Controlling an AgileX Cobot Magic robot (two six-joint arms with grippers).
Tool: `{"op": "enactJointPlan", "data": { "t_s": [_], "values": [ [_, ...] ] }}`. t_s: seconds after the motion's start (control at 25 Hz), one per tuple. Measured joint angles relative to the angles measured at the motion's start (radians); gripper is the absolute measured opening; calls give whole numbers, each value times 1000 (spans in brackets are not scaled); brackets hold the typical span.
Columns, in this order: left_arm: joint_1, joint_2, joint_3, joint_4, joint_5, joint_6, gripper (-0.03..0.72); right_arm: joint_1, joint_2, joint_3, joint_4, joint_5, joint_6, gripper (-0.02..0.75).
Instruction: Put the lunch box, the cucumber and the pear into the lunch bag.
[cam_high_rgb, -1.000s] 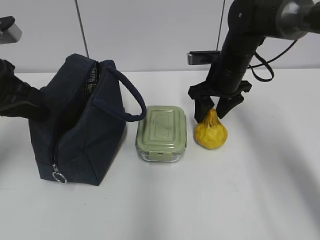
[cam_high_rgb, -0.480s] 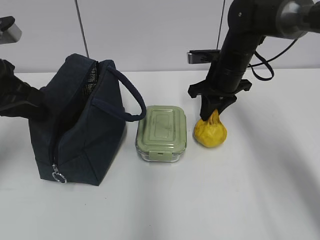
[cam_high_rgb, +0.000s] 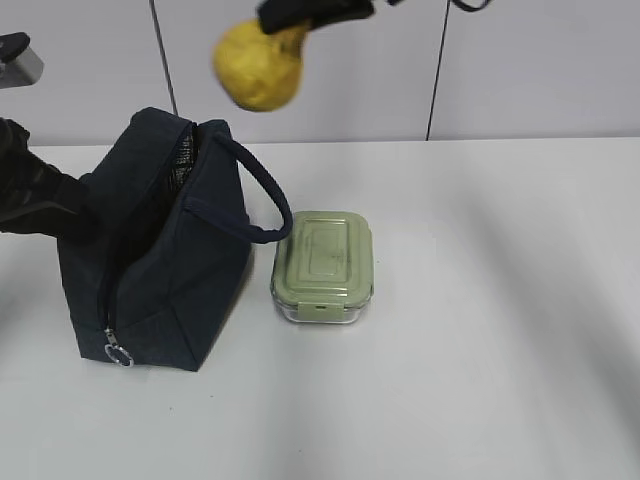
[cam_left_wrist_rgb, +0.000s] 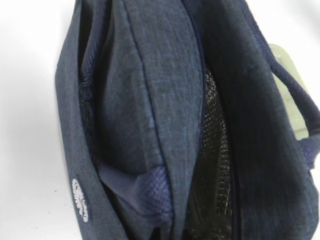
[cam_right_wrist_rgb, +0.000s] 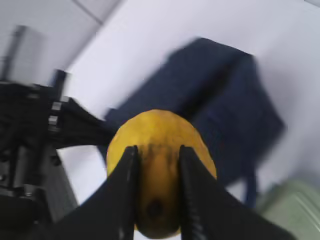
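The yellow pear (cam_high_rgb: 258, 65) hangs high in the air above and just right of the open top of the navy lunch bag (cam_high_rgb: 160, 260). My right gripper (cam_high_rgb: 298, 25) is shut on its narrow neck; in the right wrist view the gripper (cam_right_wrist_rgb: 156, 150) clamps the pear (cam_right_wrist_rgb: 160, 127) with the bag (cam_right_wrist_rgb: 225, 95) below. The sage-lidded lunch box (cam_high_rgb: 323, 264) sits on the table right of the bag. My left arm (cam_high_rgb: 40, 195) lies against the bag's left side, its gripper hidden; the left wrist view shows the bag (cam_left_wrist_rgb: 165, 100) and an edge of the lunch box. The cucumber is out of view.
The bag's looped handle (cam_high_rgb: 262, 205) arches toward the lunch box. A metal ring pull (cam_high_rgb: 118, 354) hangs at the bag's front lower corner. White table (cam_high_rgb: 480, 330), white wall panels behind.
My right gripper closed on the pear's neck, lifted it off the table and carried it up and left to above the bag. The bag, lunch box and left arm have not moved.
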Motion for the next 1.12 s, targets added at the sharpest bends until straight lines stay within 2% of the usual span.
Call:
{"op": "enactJointPlan", "data": {
  "t_s": [0.12,0.32,0.44,0.56,0.68,0.8,0.88,1.0,1.04,1.12],
  "values": [
    [0,0,0,0,0,0,-16,80,10,-3,104,-61,-103,149],
    [0,0,0,0,0,0,-16,192,99,-3,123,-153,-205,148],
    [0,0,0,0,1,0,-16,214,166,-3,49,-160,-208,148],
    [0,0,0,3,3,0,-16,214,214,-3,-141,-158,-114,148],
    [0,0,-1,0,4,0,-16,212,243,-3,-276,-136,-25,148],
    [0,0,-1,-3,4,0,-16,212,248,-3,-279,-134,0,158],
    [0,0,-1,-3,4,0,-16,214,248,-3,-257,-125,-2,223],
    [0,0,-1,-3,5,0,-16,216,248,-3,-239,-110,-2,428],
    [0,0,-1,-3,5,0,-16,216,246,-3,-237,-110,-2,475],
    [0,0,-1,-3,5,0,-16,216,233,-3,-237,-112,-2,517]
  ]
}}
